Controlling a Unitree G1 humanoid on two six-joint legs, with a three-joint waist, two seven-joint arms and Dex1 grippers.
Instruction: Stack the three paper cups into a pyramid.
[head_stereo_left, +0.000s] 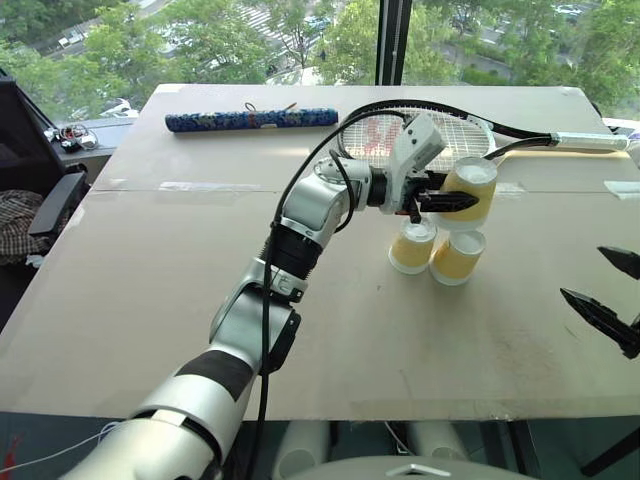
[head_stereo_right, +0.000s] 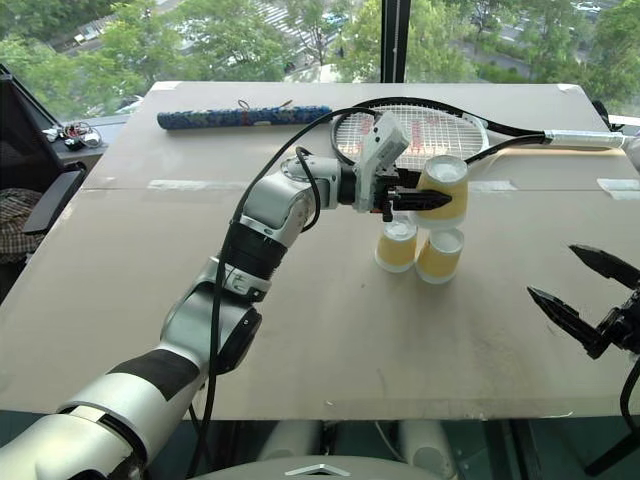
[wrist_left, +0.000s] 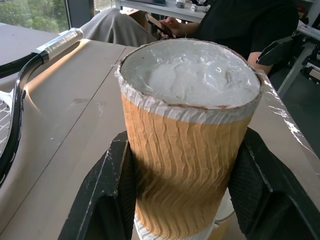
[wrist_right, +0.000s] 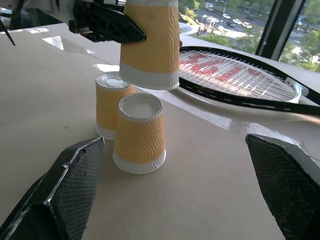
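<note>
Two paper cups (head_stereo_left: 412, 246) (head_stereo_left: 457, 257) stand upside down, side by side, in the middle of the table. The third paper cup (head_stereo_left: 472, 188) is also upside down, just above and slightly behind them. My left gripper (head_stereo_left: 450, 201) is shut on its ribbed yellow side. In the left wrist view the black fingers (wrist_left: 110, 200) press on both sides of that cup (wrist_left: 185, 165). My right gripper (head_stereo_left: 582, 272) stands open to the right of the cups, level with them, with nothing between its fingers (wrist_right: 65, 195).
A tennis racket (head_stereo_left: 420, 125) lies behind the cups, its handle toward the right edge. A blue patterned roll (head_stereo_left: 250, 120) lies at the back left. The table (head_stereo_left: 150, 280) has free room on its left and front. A seated person (wrist_left: 225, 25) is beyond the table's right side.
</note>
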